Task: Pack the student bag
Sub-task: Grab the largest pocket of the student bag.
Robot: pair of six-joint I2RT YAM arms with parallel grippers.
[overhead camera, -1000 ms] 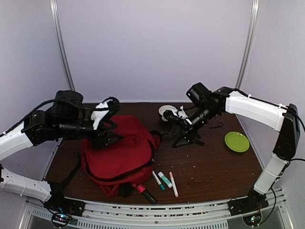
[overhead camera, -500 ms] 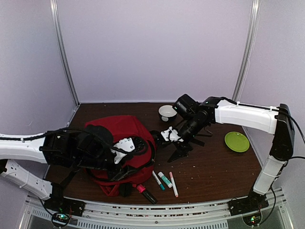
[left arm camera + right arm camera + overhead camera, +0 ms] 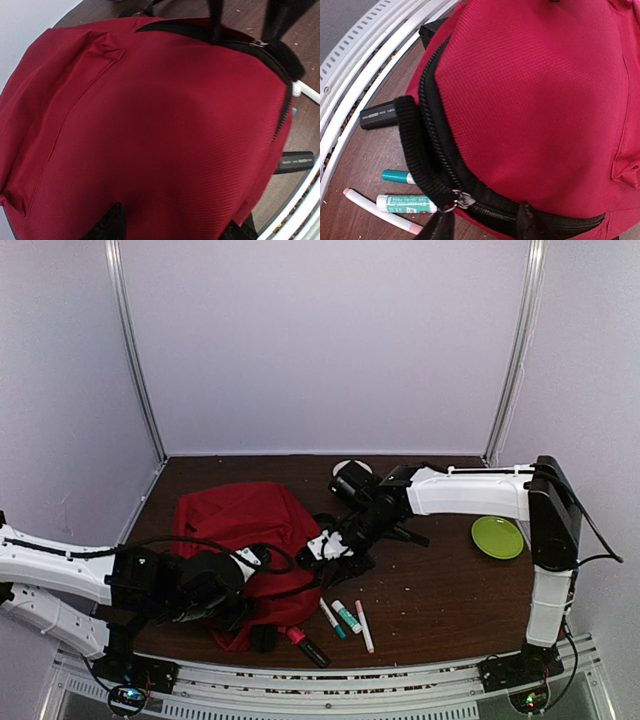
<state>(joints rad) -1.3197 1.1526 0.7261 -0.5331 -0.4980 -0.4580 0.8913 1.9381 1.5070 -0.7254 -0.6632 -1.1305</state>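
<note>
As the top camera shows it, left arm: stretched low along the near-left edge of the table (image 3: 440, 590), wrist over the near side of the bag.
Left claw (image 3: 175, 229): fingers (image 3: 112, 225) spread wide, tips down against smooth red cloth; the cloth bulges between them.
Student bag (image 3: 235, 520): red, slumped on the left half of the table between the two claws. Far the largest item. A black zip band runs along its right and near sides.
Black marker (image 3: 310, 646): pink end, lying at the bag's near-right corner, close to the table's front edge.
Right claw (image 3: 485, 227): low at the bag's right edge. Fingers (image 3: 440, 231) stand apart on either side of the black zip band, next to the metal zip pull (image 3: 457, 200). Whether they pinch the band: cannot tell.
Teal-capped pen (image 3: 332, 619): on bare wood just right of the bag.
Green-and-white tube (image 3: 346, 616): beside that pen, roughly parallel.
White pen (image 3: 365, 626): pink tip, rightmost of the three.
Bowl (image 3: 348, 467): white, far side of the table, mostly hidden behind the right wrist.
Right arm: white forearm reaching leftward from its post at the right.
Plate (image 3: 497, 537): green, right side, well apart from the bag.
</note>
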